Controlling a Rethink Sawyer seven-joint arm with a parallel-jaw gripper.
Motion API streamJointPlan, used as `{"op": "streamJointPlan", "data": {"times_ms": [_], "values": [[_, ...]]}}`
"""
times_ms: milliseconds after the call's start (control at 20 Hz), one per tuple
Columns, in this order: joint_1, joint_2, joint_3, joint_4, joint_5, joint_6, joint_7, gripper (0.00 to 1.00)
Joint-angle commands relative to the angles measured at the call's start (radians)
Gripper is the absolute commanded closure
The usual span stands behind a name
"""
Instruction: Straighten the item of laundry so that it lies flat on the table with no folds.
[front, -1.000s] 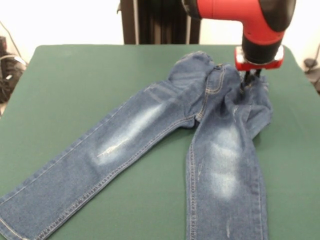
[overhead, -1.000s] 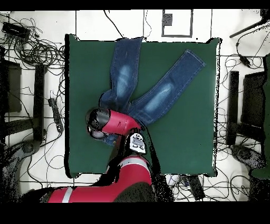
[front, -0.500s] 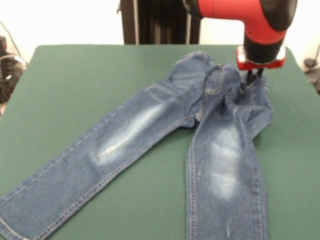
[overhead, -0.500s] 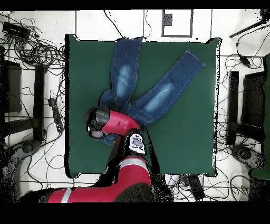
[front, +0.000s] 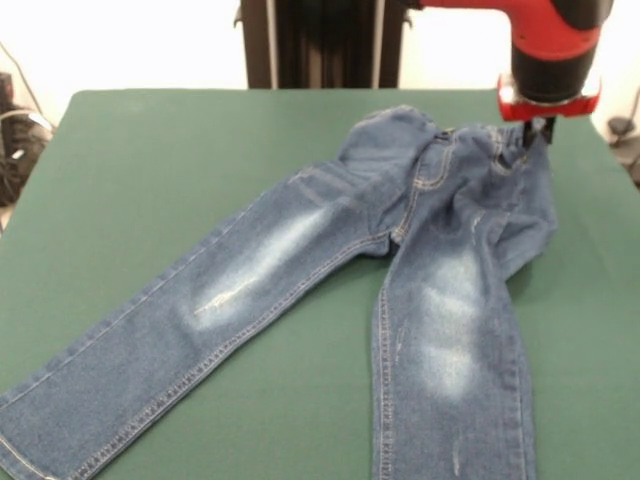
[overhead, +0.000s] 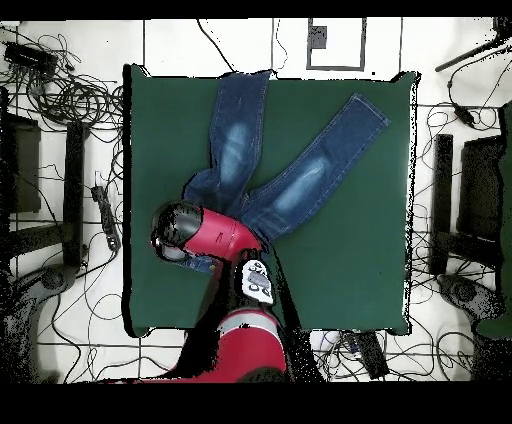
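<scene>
Right now I see my claw (front: 535, 133) pinching the jeans' (front: 330, 290) waistband at upper right, legs splayed across the bench (front: 150, 170).

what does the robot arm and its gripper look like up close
The arm is glossy red with black sections; its wrist is a black cylinder ending in a flat red plate. Under the plate, the gripper shows only as short, thin dark prongs. From overhead, a small white patch with dark markings sits on the arm.
</scene>
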Motion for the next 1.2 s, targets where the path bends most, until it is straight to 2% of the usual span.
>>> {"op": "streamJointPlan", "data": {"times_ms": [50, 450, 1200], "values": [[0.056, -0.022, 0.126, 0.093, 0.104, 0.063, 0.307, 1.00], [0.086, -0.028, 0.119, 0.075, 0.115, 0.084, 0.314, 1.00], [0.150, -0.093, 0.085, 0.118, 0.108, 0.113, 0.319, 1.00]]}}
